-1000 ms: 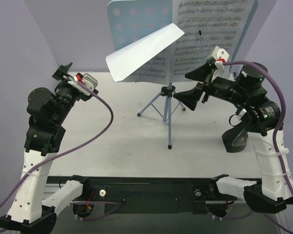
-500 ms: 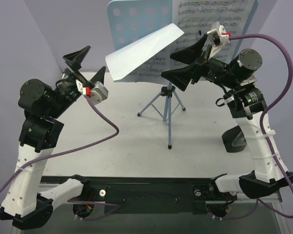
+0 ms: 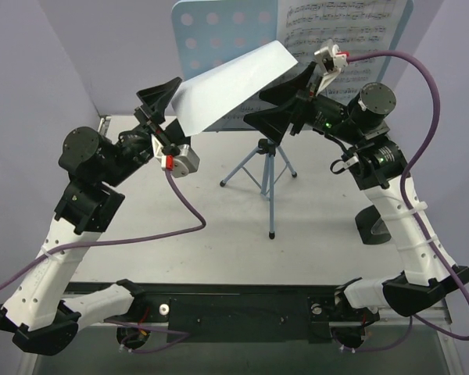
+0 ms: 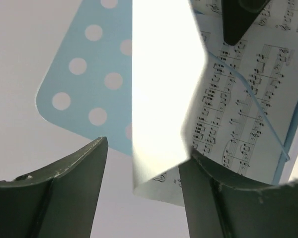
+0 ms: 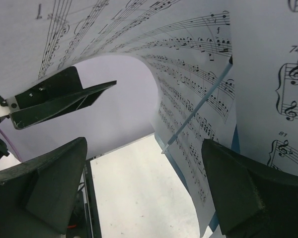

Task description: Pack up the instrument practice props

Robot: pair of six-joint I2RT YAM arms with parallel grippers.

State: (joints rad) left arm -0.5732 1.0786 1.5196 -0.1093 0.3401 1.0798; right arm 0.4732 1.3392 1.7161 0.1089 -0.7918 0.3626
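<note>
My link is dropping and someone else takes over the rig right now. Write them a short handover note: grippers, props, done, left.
Left gripper: open, jaws at the lower edge of the drooping page, not clamped.
Right gripper: open, facing the sheet music, holding nothing.
Props: music stand upright on its tripod, pages on it, one folded forward; metronome on the table, partly hidden by the right arm.
Done: nothing packed.
Left: pages, stand, metronome.

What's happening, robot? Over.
Both hands open. Left hand at edge of drooping page, right hand by the sheets. Stand up, unpacked. Nothing in the way.
</note>
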